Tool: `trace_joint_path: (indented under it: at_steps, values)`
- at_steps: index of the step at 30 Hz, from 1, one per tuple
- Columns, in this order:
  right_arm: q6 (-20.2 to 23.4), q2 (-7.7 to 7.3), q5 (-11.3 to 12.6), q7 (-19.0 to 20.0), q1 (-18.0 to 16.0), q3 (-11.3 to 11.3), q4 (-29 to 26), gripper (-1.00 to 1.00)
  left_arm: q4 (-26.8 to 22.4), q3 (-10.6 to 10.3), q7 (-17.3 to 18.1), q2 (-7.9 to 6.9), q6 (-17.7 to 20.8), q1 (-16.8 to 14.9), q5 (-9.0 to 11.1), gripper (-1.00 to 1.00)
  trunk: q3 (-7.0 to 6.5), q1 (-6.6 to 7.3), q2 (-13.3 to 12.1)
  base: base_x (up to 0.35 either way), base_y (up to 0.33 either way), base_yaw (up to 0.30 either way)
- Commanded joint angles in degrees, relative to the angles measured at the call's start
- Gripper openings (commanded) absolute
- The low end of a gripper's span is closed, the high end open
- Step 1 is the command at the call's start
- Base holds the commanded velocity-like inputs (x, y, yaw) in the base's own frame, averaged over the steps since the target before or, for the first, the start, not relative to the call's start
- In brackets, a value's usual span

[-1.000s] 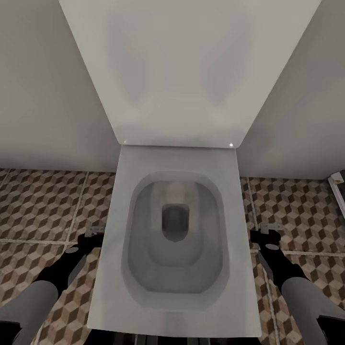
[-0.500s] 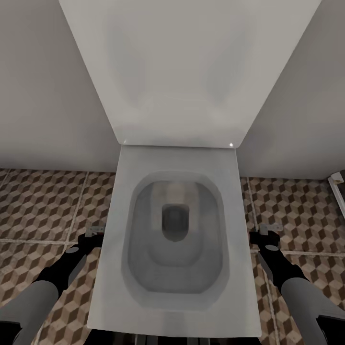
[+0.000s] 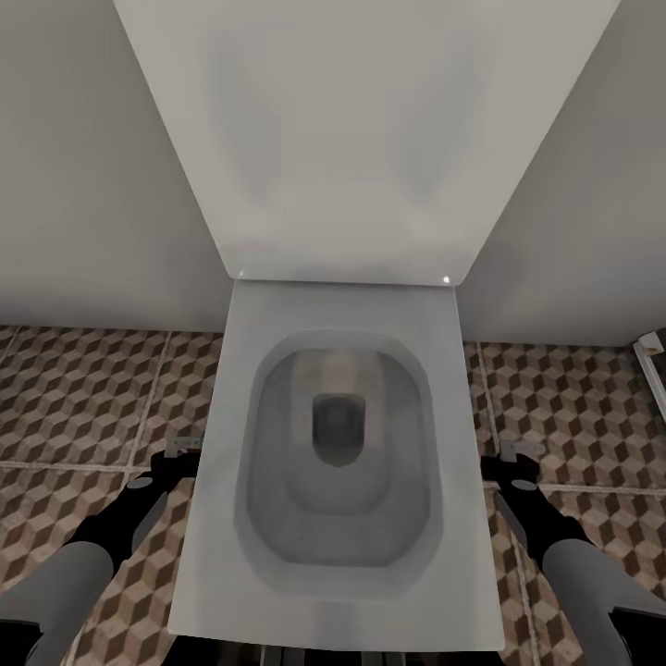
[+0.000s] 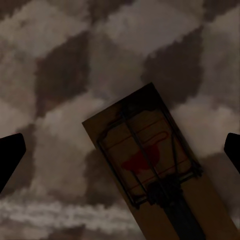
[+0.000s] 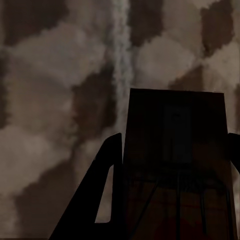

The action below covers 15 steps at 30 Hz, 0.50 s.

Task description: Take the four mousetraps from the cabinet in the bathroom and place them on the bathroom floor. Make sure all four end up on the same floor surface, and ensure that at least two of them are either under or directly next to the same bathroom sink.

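Low beside the toilet (image 3: pixel 338 462), the left gripper (image 4: pixel 120 150) stands wide apart over a mousetrap (image 4: pixel 150 170) lying flat on the bathroom floor (image 3: pixel 83 407). The right gripper (image 5: pixel 172 150) looks clamped on a second mousetrap (image 5: pixel 175 150) just above the tiles. I judge these spots risky: neither trap may count as beside the sink.

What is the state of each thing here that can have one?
Toilet lid: raised.
Left gripper: open.
Left mousetrap: flat on the bathroom floor, released.
Right gripper: shut on right mousetrap.
Right mousetrap: held between the fingers.
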<state>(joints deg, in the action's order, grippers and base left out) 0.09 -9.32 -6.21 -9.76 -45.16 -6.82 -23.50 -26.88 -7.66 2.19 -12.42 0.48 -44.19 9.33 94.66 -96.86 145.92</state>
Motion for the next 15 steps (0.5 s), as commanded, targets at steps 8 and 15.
trace_joint_path:
  at_steps: [8, 15]
  values:
    - [0.0, 0.05, -0.6, 0.0, 0.0, -0.3, 0.5, -1.0, 0.0, -0.3, 0.0, -0.03, 0.1, 0.0, 0.6, 1.0, 0.03, 0.01, 0.0, 0.0, 0.0, 0.0]
    - [0.0, 0.09, -0.6, 0.0, 0.0, -0.3, 1.0, -1.0, 0.0, -0.3, 0.0, 0.01, 0.1, 0.0, 0.6, 1.0, 0.03, 0.01, 0.0, 0.0, 0.0, 0.0]
